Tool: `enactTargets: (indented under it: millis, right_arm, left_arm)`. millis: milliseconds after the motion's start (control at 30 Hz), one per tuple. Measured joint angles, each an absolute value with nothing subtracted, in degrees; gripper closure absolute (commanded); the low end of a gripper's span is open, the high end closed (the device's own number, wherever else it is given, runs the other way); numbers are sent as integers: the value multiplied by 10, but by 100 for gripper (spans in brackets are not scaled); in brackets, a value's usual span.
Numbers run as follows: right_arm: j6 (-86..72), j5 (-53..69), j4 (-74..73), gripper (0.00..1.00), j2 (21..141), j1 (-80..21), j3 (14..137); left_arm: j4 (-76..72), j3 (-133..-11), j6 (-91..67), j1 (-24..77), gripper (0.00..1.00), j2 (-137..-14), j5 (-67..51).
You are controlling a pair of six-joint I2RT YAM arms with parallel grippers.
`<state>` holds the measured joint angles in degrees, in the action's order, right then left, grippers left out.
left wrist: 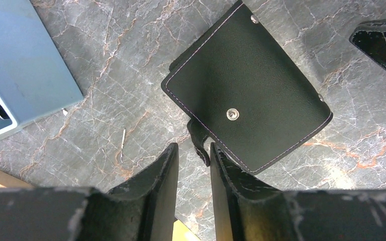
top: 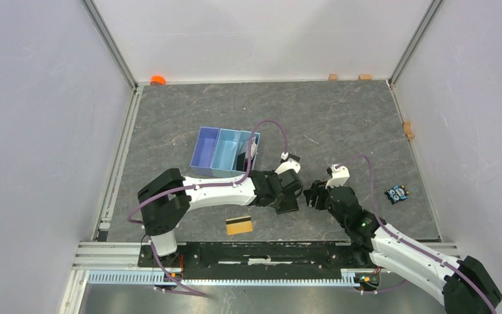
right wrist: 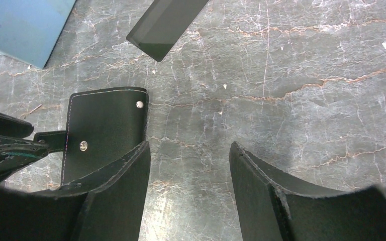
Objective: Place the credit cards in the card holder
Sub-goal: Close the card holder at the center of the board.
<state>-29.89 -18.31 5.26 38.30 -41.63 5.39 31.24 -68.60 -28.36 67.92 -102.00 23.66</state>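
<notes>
The card holder [left wrist: 246,90], a closed black wallet with silver snaps, lies flat on the marble table; it also shows in the right wrist view [right wrist: 105,130]. Its snap tab [left wrist: 199,143] reaches in between the tips of my left gripper [left wrist: 194,150], whose jaws stand a narrow gap apart with table showing between them. My right gripper [right wrist: 190,150] is wide open and empty just right of the holder. A gold card with a dark stripe [top: 239,225] lies near the front edge. A plain black card [right wrist: 166,22] lies beyond the holder.
The light blue three-compartment tray [top: 222,152] stands behind the left arm, something dark in its right compartment. A small blue and black toy [top: 397,193] lies at the right. Tan wooden blocks [top: 408,129] and an orange object [top: 157,80] sit by the walls.
</notes>
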Motion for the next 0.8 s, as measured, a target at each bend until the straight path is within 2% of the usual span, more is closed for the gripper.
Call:
enactTargets:
  millis: [267,800]
  right_arm:
    - [-302,-183,53,36,390,-416,54]
    - [-302,-183,53,36,400,-416,54]
  left_arm:
    - [313,-687,-283,682,72,-1020,239]
    - [319,-693,-283,684,72,-1020,239]
